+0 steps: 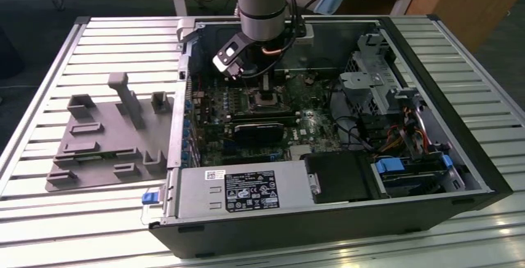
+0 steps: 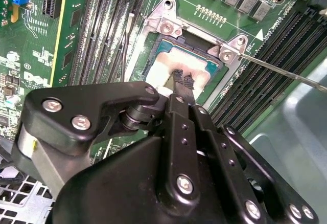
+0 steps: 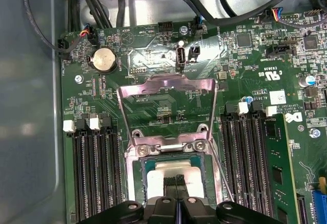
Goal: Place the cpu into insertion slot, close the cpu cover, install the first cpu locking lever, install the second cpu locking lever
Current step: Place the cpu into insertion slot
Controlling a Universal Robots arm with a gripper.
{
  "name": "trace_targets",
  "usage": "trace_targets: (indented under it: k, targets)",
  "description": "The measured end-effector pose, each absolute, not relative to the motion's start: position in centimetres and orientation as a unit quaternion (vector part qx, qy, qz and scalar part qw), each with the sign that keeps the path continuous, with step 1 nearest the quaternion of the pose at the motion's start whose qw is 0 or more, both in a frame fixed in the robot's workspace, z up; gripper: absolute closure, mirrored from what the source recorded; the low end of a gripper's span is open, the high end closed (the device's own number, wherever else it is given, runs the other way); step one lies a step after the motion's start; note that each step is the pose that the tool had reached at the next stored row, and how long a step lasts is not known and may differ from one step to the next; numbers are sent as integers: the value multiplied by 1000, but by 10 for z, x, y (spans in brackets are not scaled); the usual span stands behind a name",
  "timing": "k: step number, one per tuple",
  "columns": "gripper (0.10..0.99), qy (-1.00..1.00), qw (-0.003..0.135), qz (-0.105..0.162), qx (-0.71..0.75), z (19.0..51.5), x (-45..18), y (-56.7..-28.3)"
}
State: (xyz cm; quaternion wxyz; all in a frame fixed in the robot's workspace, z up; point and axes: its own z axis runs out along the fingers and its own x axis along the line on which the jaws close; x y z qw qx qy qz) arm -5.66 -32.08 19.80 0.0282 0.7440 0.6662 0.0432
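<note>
The cpu (image 3: 156, 174), a silver square smeared with pale paste, lies in the insertion slot (image 3: 137, 183) on the green motherboard; it also shows in the second wrist view as the cpu (image 2: 163, 65) inside the insertion slot (image 2: 162, 44). The cpu cover (image 3: 168, 83) stands swung open away from the slot, its window showing bare board. My gripper (image 3: 176, 179) is shut, its black fingertips together on the middle of the chip's top, with nothing between them. The second wrist view shows the same contact at my gripper (image 2: 181, 83). In the exterior view my gripper (image 1: 267, 90) hangs inside the case over the slot.
A thin wire locking lever (image 2: 286, 73) sticks out beside the socket, raised. Black memory slots (image 3: 94, 173) flank it on both sides. The open computer case (image 1: 459, 176) holds a memory module (image 1: 258, 134), a power supply (image 1: 238, 188) and drive bays (image 1: 394, 96). A grey fixture (image 1: 107, 139) lies on the exterior view's left.
</note>
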Motion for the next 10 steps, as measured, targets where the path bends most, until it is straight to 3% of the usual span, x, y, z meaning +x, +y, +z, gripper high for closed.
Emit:
trace_targets:
  k: [10]
  targets:
    - [984,666,28,43,744,212,-57,-321]
